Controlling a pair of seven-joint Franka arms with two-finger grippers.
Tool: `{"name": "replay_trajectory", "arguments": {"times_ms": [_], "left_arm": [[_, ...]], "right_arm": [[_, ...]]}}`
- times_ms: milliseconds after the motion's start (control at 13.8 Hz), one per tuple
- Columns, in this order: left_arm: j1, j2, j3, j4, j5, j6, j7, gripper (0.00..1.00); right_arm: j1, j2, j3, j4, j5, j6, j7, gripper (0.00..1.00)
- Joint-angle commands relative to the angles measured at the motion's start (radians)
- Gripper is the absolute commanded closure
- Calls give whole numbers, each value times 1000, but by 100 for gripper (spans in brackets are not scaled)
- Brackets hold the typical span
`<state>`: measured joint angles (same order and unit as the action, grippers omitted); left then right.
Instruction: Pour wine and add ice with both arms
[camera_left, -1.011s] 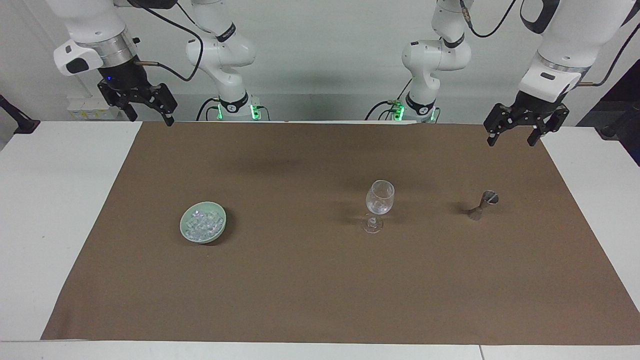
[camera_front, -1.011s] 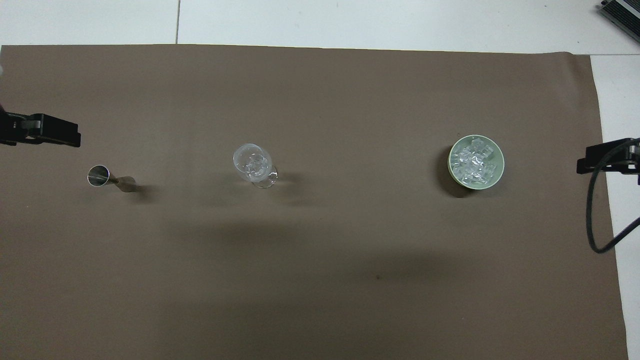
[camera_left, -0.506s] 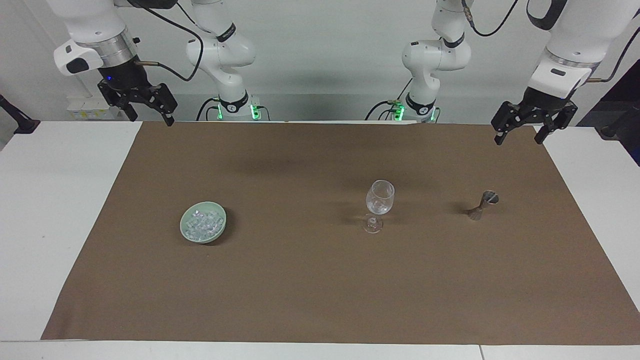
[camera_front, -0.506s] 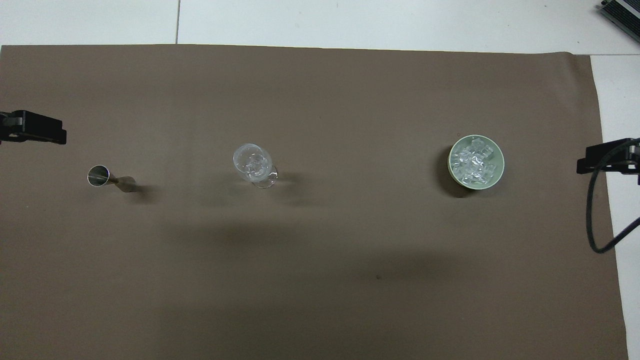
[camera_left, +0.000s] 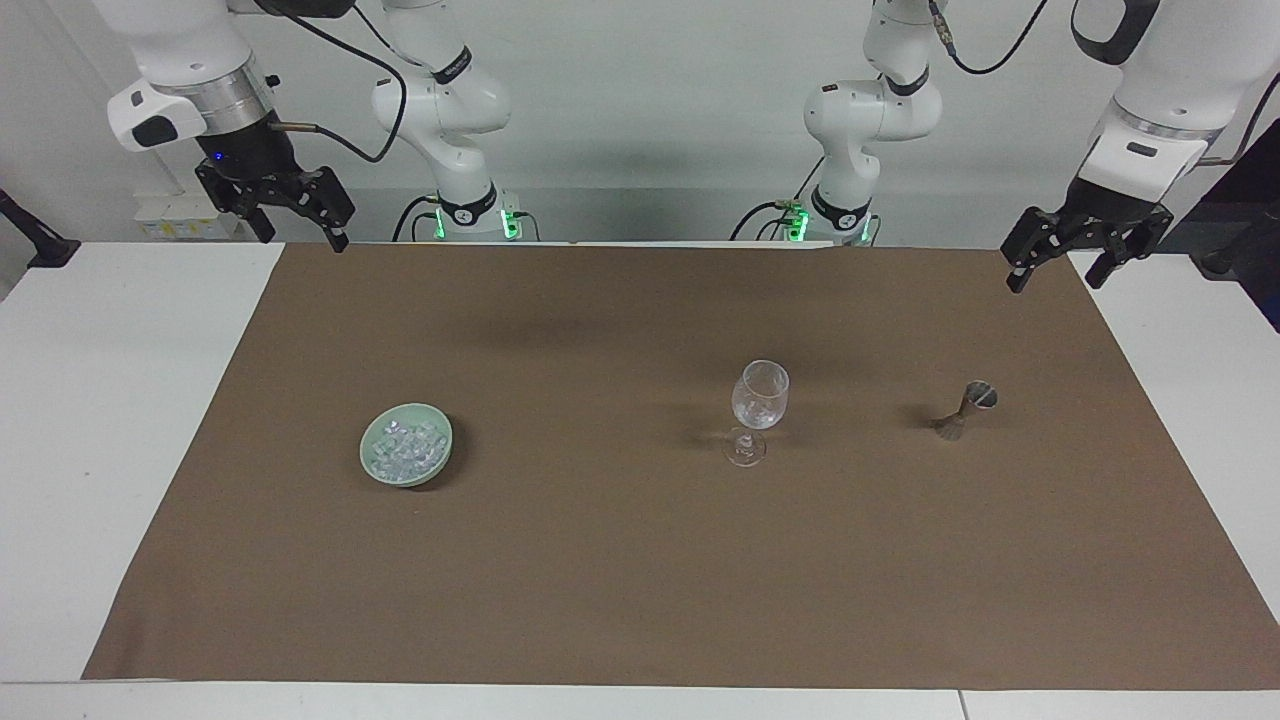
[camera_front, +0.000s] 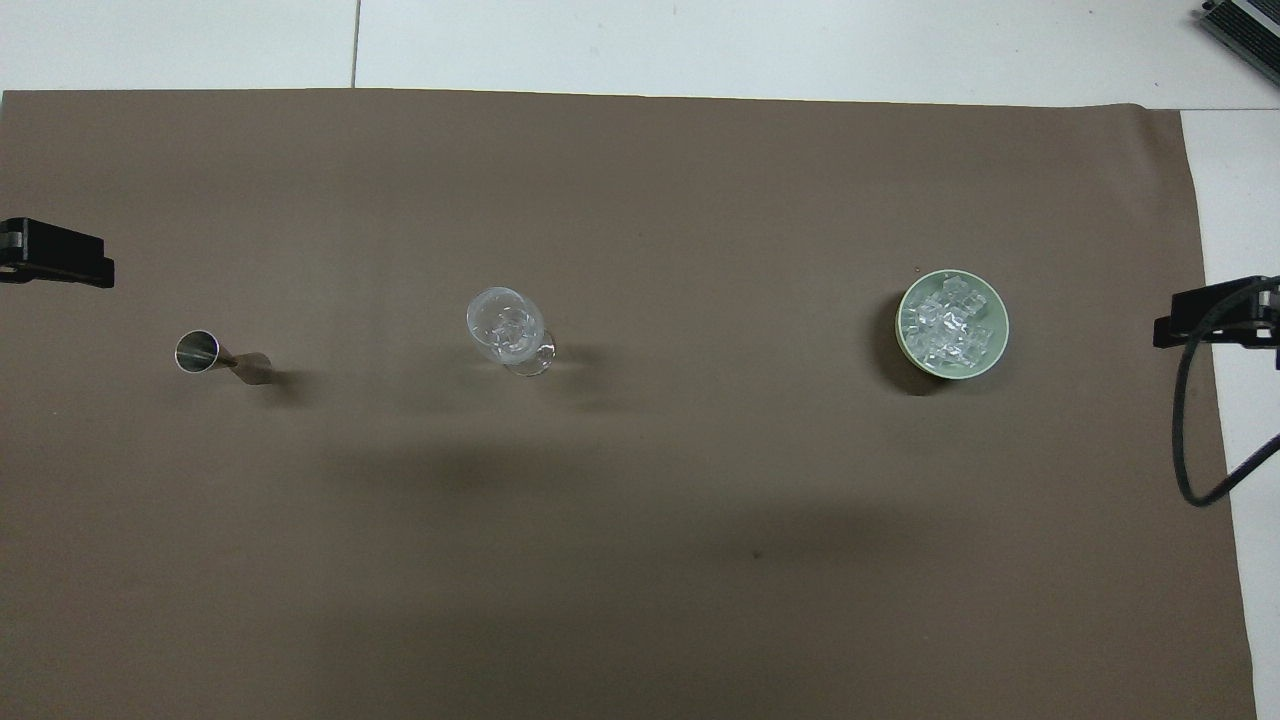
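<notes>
While both arms hang raised at the robots' edge of the bench, the ice lies heaped in a pale green dish on the brown mat, toward the right arm's end and well apart from the right tool, which hangs over the mat's corner with its fingers spread and nothing between them. A few clear cubes also show inside the bowl of the wine glass, which stands upright near the mat's middle, between the dish and a small metal jigger. The jigger stands upright toward the left arm's end, nearest the left tool yet clearly apart from it. That tool hangs over the mat's edge at the left arm's end, fingers spread, holding nothing. In the overhead view only the tips of the left tool and right tool reach in from the sides. The white bench shows around the mat.
</notes>
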<state>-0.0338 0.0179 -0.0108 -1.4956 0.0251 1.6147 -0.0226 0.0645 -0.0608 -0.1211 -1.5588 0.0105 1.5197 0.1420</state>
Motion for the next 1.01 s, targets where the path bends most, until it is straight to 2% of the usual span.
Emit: {"name": "replay_trajectory", "arguments": {"times_ms": [0,939], "left_arm": [[-5,2,-3,6,3,-7,-11,0],[-6,17,-12,9,-1,10,-30,0]], "right_arm": [[11,-16,-12,-18,5,13,-21,0],[11,-16,-12,-18,6,13,-21,0]]}}
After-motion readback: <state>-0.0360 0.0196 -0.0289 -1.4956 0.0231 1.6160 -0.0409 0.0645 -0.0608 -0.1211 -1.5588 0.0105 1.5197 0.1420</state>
